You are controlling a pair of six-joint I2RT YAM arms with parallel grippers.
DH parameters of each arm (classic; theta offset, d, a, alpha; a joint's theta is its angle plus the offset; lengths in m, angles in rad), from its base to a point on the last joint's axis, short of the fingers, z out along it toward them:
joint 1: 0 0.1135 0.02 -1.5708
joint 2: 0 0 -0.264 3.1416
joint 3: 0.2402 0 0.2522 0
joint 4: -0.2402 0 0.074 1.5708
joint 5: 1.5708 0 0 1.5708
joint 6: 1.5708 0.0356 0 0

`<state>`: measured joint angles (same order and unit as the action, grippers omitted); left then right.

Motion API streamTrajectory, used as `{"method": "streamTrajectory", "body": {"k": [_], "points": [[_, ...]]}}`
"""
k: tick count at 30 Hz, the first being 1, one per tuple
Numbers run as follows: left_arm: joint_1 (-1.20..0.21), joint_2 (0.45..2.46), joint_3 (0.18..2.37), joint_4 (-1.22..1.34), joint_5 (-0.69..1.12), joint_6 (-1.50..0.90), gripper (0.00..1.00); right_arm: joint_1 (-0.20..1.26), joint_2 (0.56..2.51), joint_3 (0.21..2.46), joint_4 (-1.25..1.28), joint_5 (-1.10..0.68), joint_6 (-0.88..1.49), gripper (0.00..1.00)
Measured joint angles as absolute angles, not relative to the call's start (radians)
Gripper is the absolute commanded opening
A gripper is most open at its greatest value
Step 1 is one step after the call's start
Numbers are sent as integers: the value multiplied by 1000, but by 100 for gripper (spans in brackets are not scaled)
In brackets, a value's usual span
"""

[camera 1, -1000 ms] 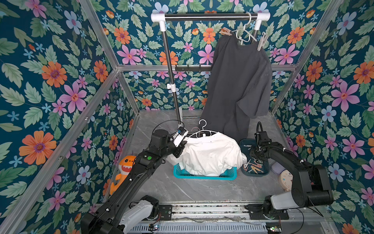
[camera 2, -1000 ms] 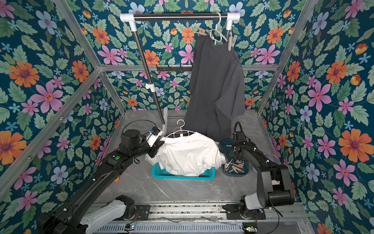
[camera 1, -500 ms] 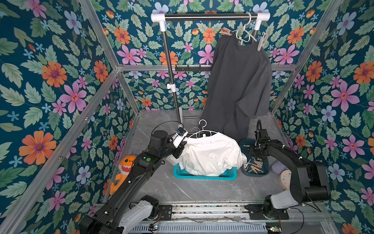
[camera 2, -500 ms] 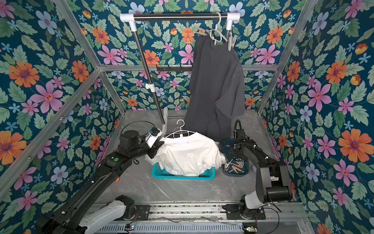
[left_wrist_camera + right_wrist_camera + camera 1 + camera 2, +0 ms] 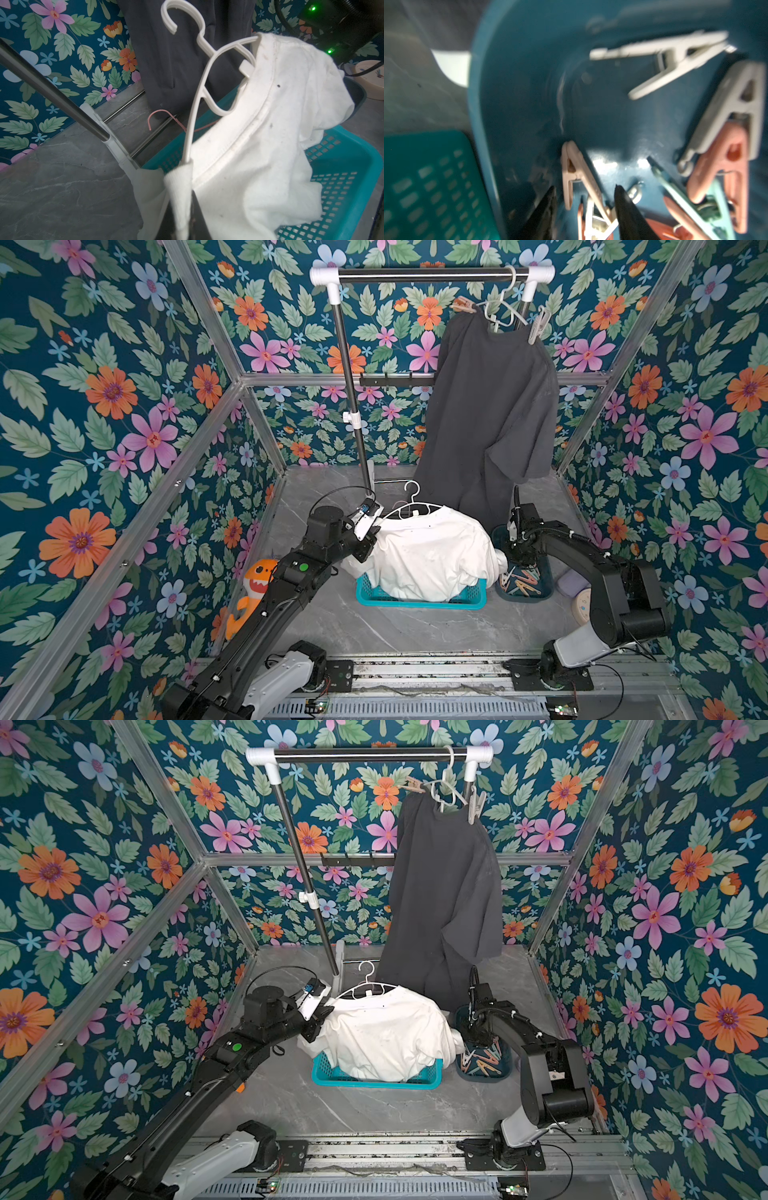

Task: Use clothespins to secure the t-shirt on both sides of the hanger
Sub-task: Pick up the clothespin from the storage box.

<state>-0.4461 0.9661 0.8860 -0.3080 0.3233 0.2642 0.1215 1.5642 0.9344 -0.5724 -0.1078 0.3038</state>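
A tall clothes rack (image 5: 432, 274) stands at the back of the flowered booth. A dark grey t-shirt (image 5: 490, 406) hangs from its bar on a hanger, with a tan pin (image 5: 463, 305) on one shoulder and a grey pin (image 5: 538, 325) on the other.

Down on the grey floor, the white t-shirt (image 5: 428, 556) is heaped over a teal basket (image 5: 419, 600). Its collar is threaded on a white hanger (image 5: 204, 72) whose hook points up toward the rack.

Just beside the basket, on the robot's right, sits a dark blue bin (image 5: 512, 83) holding the loose clothespins (image 5: 521, 578), a jumble of pink, white, grey and mint.

The left gripper (image 5: 185, 218) is clenched on the white t-shirt's shoulder fabric, right where the hanger's arm runs into the cloth, and it holds that end up above the basket.

The right gripper (image 5: 584, 193) is dipped into the bin with its jaws apart, one black fingertip (image 5: 623, 199) on either side of a pale pink clothespin (image 5: 577, 172). The wrist view is blurred, so I cannot tell whether either tip touches the pin.
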Motion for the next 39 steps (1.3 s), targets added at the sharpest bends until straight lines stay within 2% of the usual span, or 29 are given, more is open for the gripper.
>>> {"method": "streamTrajectory", "body": {"k": [10,21,27,39], "points": [[-446,969,885,-308,318,264,0,163,1581,943,-626,-69,286,47],[-446,960,886,-308,319,265,0,162,1637,991,-653,64,294,42],[-446,951,885,-308,318,265,0,162,1626,984,-642,54,292,47],[-446,938,881,-308,317,265,0,162,1648,988,-660,107,286,46]]}}
